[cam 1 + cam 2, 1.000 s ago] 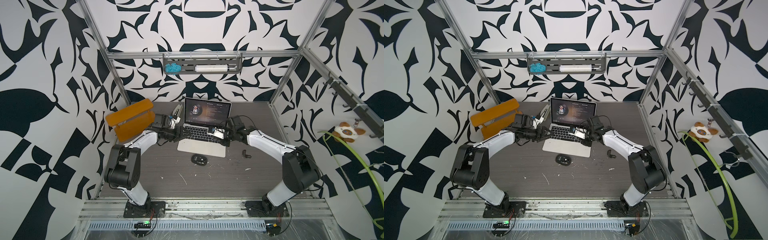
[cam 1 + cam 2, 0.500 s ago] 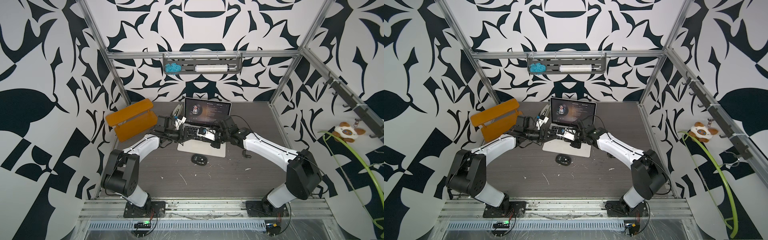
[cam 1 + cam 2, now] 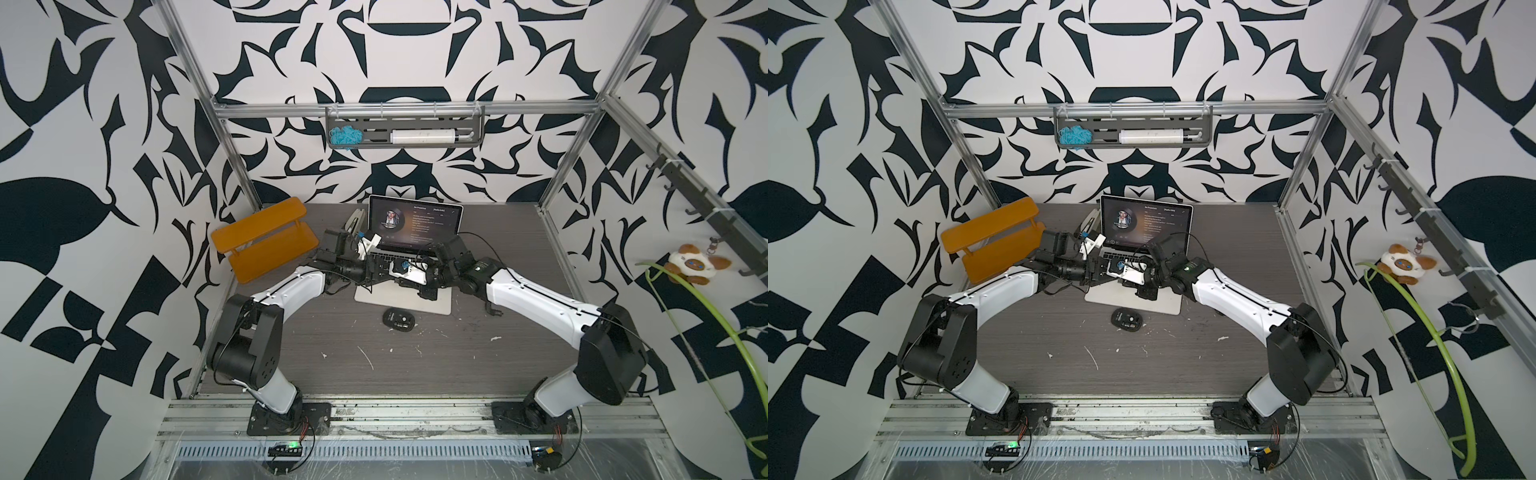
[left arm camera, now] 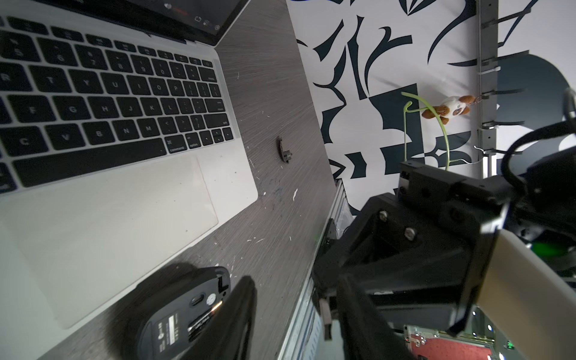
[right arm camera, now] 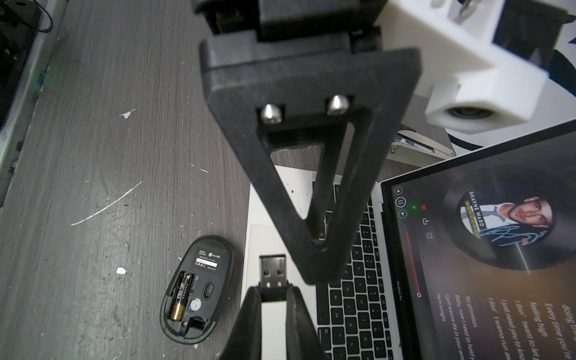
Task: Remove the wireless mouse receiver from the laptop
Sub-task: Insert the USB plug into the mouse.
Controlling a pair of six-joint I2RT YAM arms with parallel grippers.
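Note:
The wireless mouse receiver (image 5: 273,271) is a small black plug with a bare metal tip. My right gripper (image 5: 273,294) is shut on its black end, and it hangs free above the palm rest of the laptop (image 5: 358,280). The slim silver laptop (image 3: 403,301) stands open with its screen lit. My left gripper (image 4: 296,290) is open. The receiver (image 4: 325,314) sits between its fingers, close to one of them. Both grippers meet above the keyboard in both top views.
A black mouse (image 3: 398,319) lies upside down in front of the laptop, its battery bay open (image 5: 182,291). A small dark cover piece (image 4: 284,149) lies on the table to the laptop's right. An orange rack (image 3: 266,239) stands at the back left.
My right gripper has moved from the laptop's right edge to above the keyboard, carrying the receiver. The left gripper has come in to meet it, and its jaws have narrowed.

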